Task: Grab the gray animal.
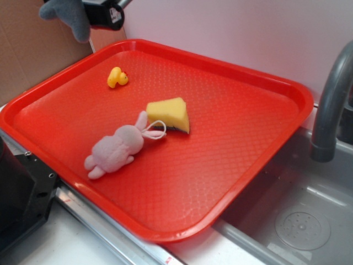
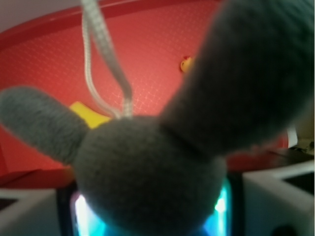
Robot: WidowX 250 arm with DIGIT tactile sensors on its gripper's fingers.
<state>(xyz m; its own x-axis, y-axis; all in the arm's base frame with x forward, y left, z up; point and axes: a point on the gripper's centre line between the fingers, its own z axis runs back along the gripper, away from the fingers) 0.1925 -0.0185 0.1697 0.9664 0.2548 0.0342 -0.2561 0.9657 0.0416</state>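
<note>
Gray animal (image 1: pixel 69 15) clenched in tool (image 1: pixel 105 14), raised above far-left corner of red tray (image 1: pixel 248 165). Ears hanging downward. Well apart from pink bunny (image 1: pixel 116 150).

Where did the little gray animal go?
The gray animal is up in the air at the exterior view's top-left corner, held in the end effector above the red tray's far corner, nearest the yellow duck.
</note>
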